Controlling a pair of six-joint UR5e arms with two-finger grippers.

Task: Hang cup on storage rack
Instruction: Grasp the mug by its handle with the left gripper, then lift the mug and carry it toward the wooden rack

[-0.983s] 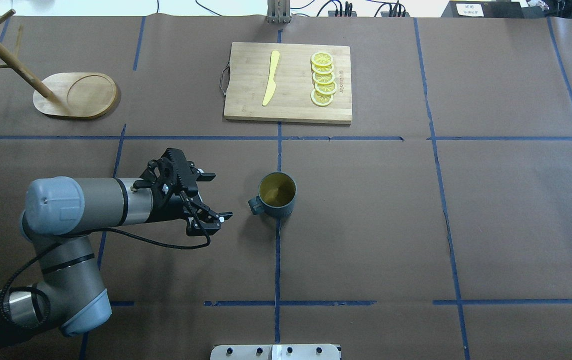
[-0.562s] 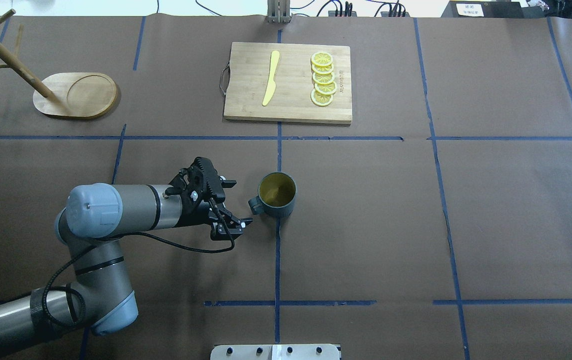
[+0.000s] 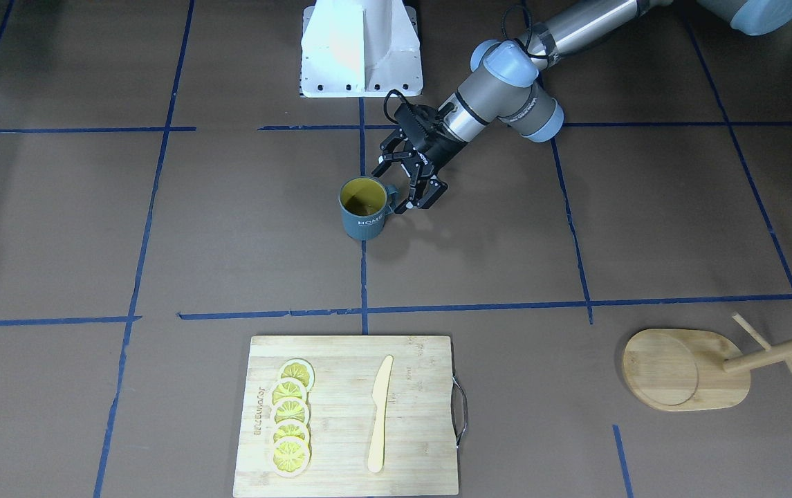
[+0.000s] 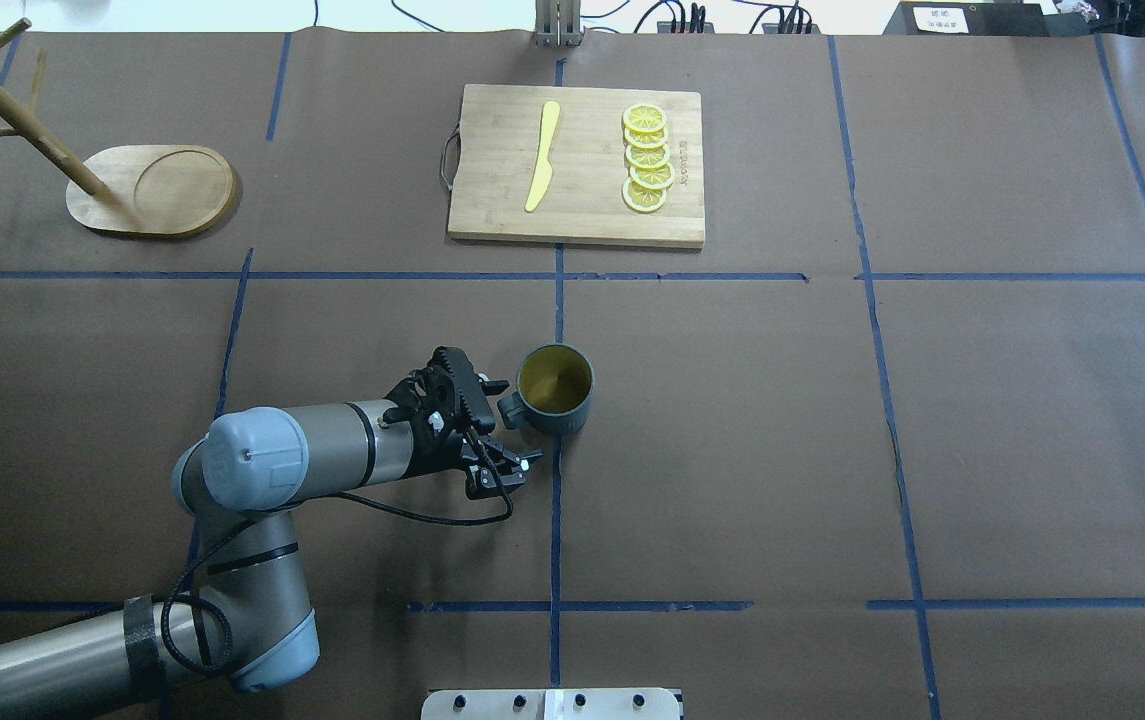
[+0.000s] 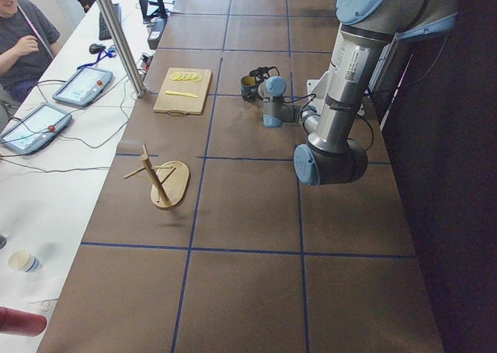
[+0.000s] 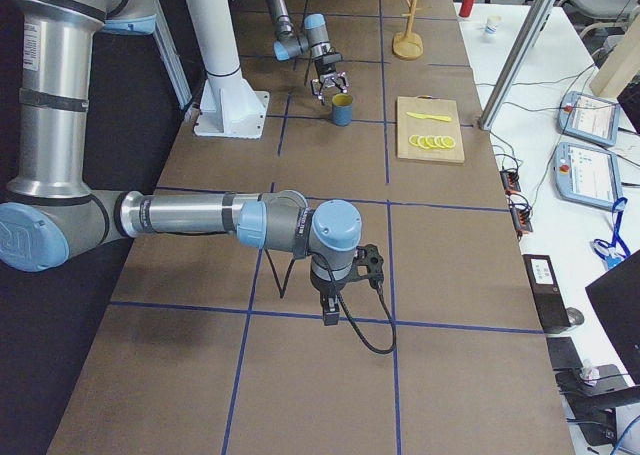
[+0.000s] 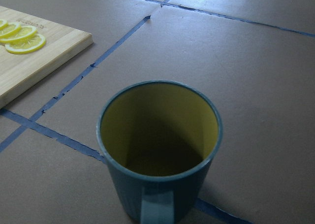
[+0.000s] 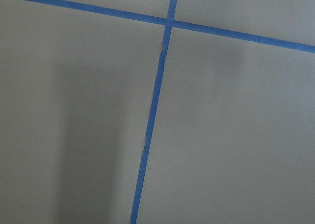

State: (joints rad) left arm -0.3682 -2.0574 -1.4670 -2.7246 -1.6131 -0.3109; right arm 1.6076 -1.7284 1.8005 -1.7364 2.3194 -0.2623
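The cup (image 4: 554, 390), dark grey-blue with a yellow inside, stands upright near the table's middle, its handle (image 4: 510, 410) pointing to my left arm. My left gripper (image 4: 518, 422) is open, low at the table, with one finger on each side of the handle. The front-facing view shows the cup (image 3: 363, 207) and the open left gripper (image 3: 393, 188) the same way. The left wrist view looks down into the cup (image 7: 160, 150), handle nearest. The storage rack (image 4: 157, 190) stands far left at the back. My right gripper (image 6: 328, 313) shows only in the exterior right view; I cannot tell its state.
A bamboo cutting board (image 4: 577, 165) with a yellow knife (image 4: 542, 155) and several lemon slices (image 4: 646, 160) lies at the back centre. Blue tape lines cross the brown table cover. The right wrist view shows only bare table and tape.
My left arm has moved right toward the cup, and the open gripper has gone from well left of the handle to astride it. The cup has not moved.
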